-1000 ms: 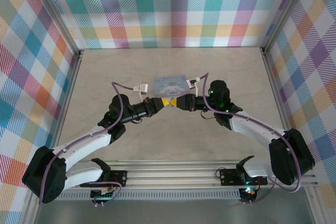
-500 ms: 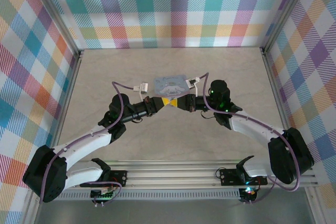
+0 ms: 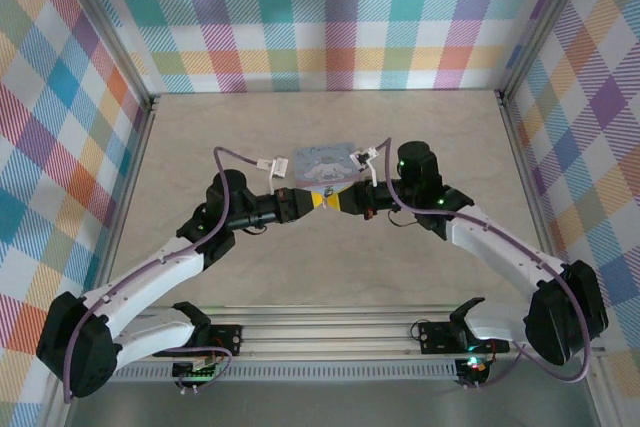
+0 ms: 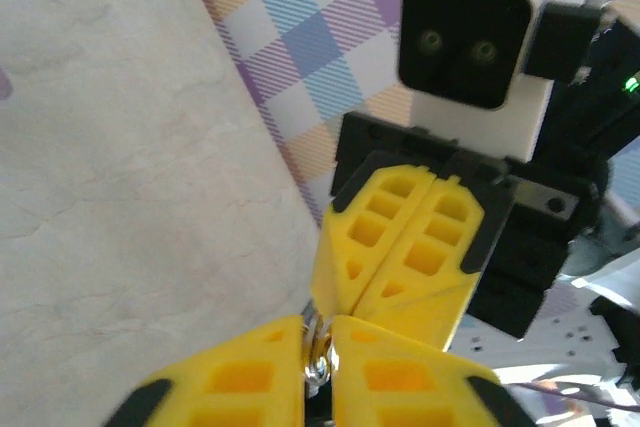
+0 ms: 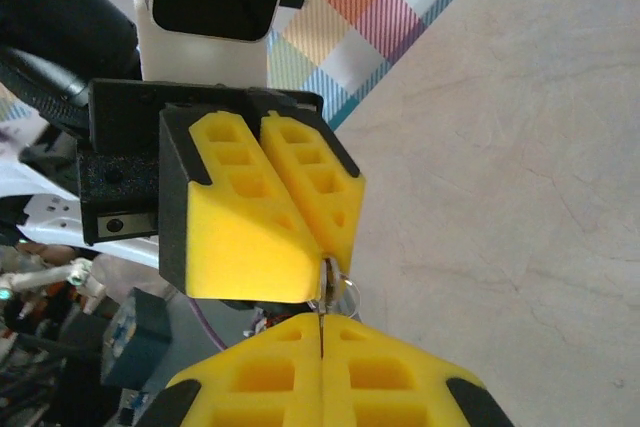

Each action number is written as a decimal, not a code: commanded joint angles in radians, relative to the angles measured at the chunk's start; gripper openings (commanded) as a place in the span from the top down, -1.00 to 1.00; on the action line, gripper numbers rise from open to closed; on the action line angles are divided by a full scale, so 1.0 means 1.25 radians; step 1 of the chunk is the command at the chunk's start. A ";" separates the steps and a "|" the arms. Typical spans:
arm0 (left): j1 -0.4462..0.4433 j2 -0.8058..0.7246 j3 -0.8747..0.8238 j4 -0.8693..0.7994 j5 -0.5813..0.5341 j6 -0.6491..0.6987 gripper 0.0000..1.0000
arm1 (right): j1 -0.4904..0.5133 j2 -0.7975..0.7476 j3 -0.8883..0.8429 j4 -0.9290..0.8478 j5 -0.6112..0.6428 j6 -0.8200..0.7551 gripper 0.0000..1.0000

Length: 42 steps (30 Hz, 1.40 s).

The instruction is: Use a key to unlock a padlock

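1. Tin (image 3: 322, 159): pale blue, on the table just beyond both grippers. Leave it alone.
2. Left gripper (image 3: 318, 203): jaws narrow, with the key (image 4: 318, 352) between its tips.
3. Right gripper (image 3: 338, 201): jaws pressed shut, tip to tip with the left. You cannot tell whether they pinch the key's thin edge.
4. Key: let neither side go until the other grips firmly.
5. Padlock: not made out, probably masked by yellow fingers. Find it before turning.

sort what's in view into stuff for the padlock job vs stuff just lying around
For the job:
- left fingers, pinching a shiny metal bit; key or lock part, I can't tell
- right fingers, shut, facing them tip to tip

Lying about:
- pale blue tin, just beyond the fingers
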 commanded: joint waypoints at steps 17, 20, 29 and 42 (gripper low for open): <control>0.004 -0.085 0.078 -0.460 -0.182 0.366 -0.34 | -0.001 0.132 0.341 -0.760 0.198 -0.609 1.00; 0.004 -0.093 0.039 -0.364 -0.115 0.374 -0.34 | 0.008 0.153 0.362 -0.811 0.230 -0.670 1.00; -0.030 -0.115 -0.107 -0.055 0.004 0.395 -0.34 | 0.027 0.163 0.386 -0.867 0.209 -0.779 1.00; -0.151 -0.022 -0.104 0.071 -0.031 0.491 -0.19 | 0.050 0.128 0.360 -0.886 0.121 -0.840 1.00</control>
